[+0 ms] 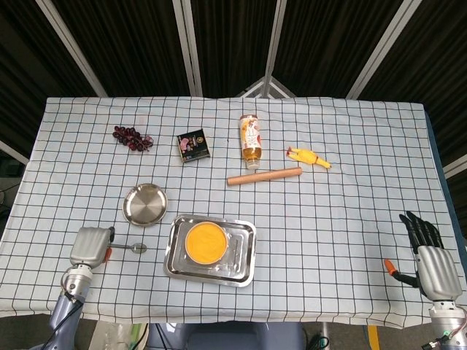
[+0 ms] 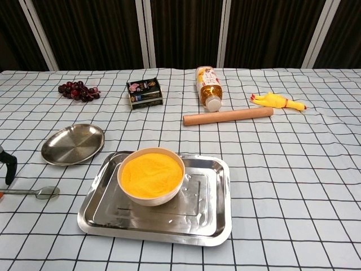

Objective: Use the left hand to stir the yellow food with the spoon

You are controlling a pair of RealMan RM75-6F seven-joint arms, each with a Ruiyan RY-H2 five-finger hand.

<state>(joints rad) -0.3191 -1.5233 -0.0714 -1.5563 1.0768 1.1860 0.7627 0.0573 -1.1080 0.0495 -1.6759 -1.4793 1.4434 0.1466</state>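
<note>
Head view: left robot hand (image 1: 90,246) sits over the spoon (image 1: 130,248) handle end, grasp unclear, can't tell. Spoon lies flat on the surface just left of the tray holding the bowl of yellow food (image 1: 205,241). Best to pinch the handle low, then lift level.

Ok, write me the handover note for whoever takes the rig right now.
Left hand: over the spoon handle's end, left of the tray; grasp not confirmed.
Right hand: open, idle at the table's right edge.
Spoon lies flat on the cloth, bowl toward the tray.
Bowl of yellow food sits in the tray, surface smooth.
Done: approach to the spoon.
Left: grip, lift, stir.
</note>
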